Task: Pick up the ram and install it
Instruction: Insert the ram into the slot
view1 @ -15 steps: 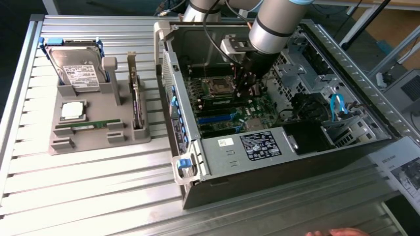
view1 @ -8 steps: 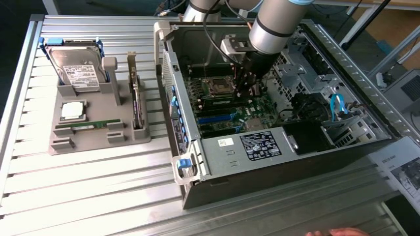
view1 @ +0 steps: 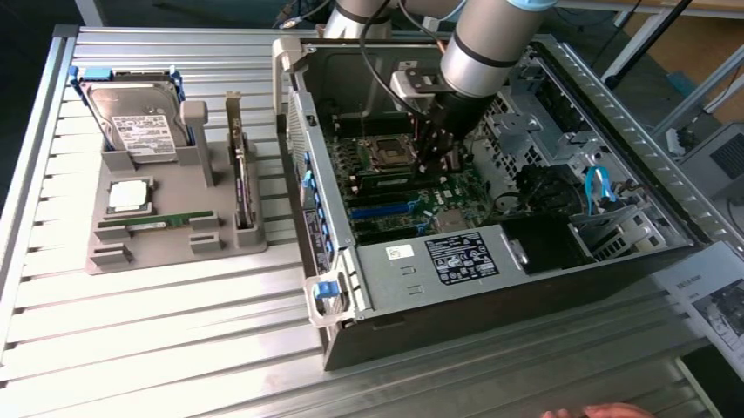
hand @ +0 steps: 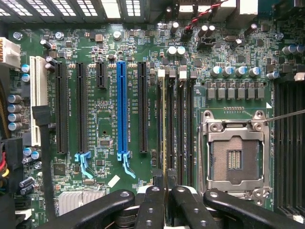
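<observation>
Clenched on the ram (hand: 164,124), the gripper (hand: 167,187) reaches down inside the open computer case (view1: 489,322), and its 2 inner fingers (hand: 153,198) pinch the stick's near end. The processor socket (hand: 233,157) lies open and empty on the green motherboard (hand: 100,129), and the ram stands edge-on just beside it, among the 4 black memory slots (hand: 180,124) that run along the socket's side. The stick lines up with the slot farthest from the socket; whether it is seated there or only resting above, I cannot tell. Beyond the memory slots, farther from the socket, runs a long blue expansion slot (hand: 122,109) between black ones.

From the exterior view the gripper (view1: 440,152) hangs right next to the socket (view1: 388,152). Well apart from the socket, outside the case toward the exterior view's left, a grey holder (view1: 174,252) carries a hard drive (view1: 139,126) and another green stick (view1: 155,223) standing on edge.
</observation>
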Robot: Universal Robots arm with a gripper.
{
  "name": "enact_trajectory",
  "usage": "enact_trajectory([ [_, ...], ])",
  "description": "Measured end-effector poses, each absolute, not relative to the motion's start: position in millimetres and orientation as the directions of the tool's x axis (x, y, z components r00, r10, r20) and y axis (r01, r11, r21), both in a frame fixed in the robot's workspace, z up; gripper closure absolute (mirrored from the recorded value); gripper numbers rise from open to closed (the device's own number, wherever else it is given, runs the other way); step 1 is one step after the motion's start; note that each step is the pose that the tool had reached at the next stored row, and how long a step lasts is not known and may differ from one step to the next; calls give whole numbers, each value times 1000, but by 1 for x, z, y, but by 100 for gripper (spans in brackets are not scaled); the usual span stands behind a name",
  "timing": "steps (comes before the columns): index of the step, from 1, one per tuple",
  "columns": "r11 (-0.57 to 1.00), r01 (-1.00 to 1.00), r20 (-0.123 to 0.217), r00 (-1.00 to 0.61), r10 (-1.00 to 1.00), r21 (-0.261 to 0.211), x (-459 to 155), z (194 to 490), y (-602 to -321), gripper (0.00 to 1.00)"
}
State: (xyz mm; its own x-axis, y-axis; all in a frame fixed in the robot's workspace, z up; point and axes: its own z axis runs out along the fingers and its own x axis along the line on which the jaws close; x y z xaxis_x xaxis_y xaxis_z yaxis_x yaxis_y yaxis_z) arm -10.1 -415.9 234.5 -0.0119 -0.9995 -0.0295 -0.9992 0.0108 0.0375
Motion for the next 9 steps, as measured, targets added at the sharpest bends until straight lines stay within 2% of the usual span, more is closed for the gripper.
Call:
enact_trajectory([
  [9, 11, -999, -29, -12, -999, 37, -10, 232, -416, 88],
])
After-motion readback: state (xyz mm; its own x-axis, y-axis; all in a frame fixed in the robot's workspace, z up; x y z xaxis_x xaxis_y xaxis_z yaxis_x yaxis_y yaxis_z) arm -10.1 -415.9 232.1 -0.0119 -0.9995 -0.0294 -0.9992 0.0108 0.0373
